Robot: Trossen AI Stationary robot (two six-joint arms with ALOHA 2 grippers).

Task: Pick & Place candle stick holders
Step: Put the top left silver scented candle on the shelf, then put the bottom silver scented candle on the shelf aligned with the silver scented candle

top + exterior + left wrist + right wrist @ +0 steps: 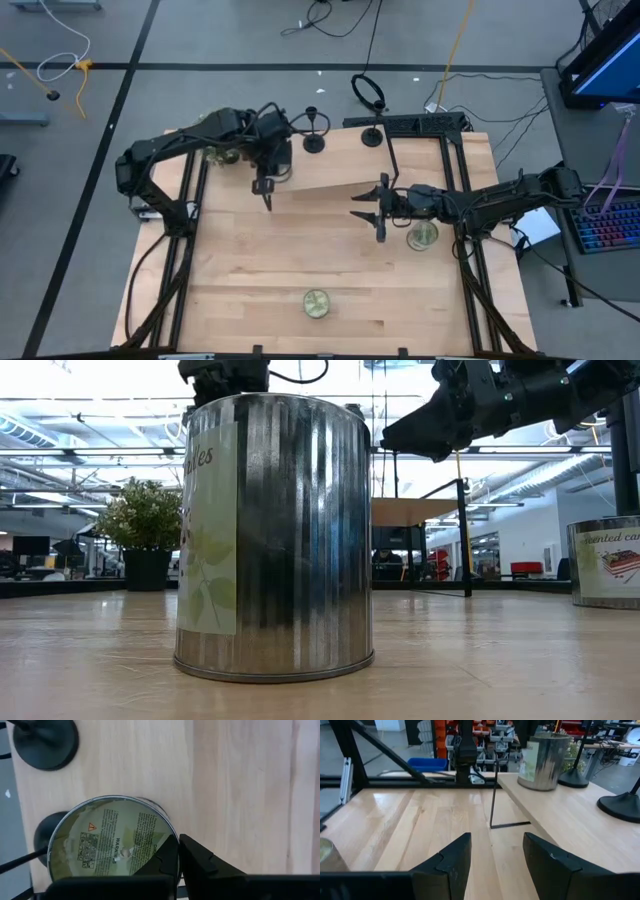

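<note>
My left claw [267, 196] is pinched shut on nothing, hovering over the raised shelf [330, 170] near the desk's [250, 290] 11 o'clock corner, right above a tin candle [112, 840]. My right claw [368, 205] is partly open, empty, mid-desk toward 1 o'clock, pointing at the shelf. Candle stick holders: two bases [46, 742] show just beside that tin in my left wrist view; overhead, one [313, 140] stands at the shelf's 12 o'clock edge, another [372, 135] toward 1 o'clock. They look rigid, matte, probably light but top-tippy; I'd pinch the thin stem low, near the disc. More tins sit at 3 [423, 236] and 6 o'clock [316, 303].
</note>
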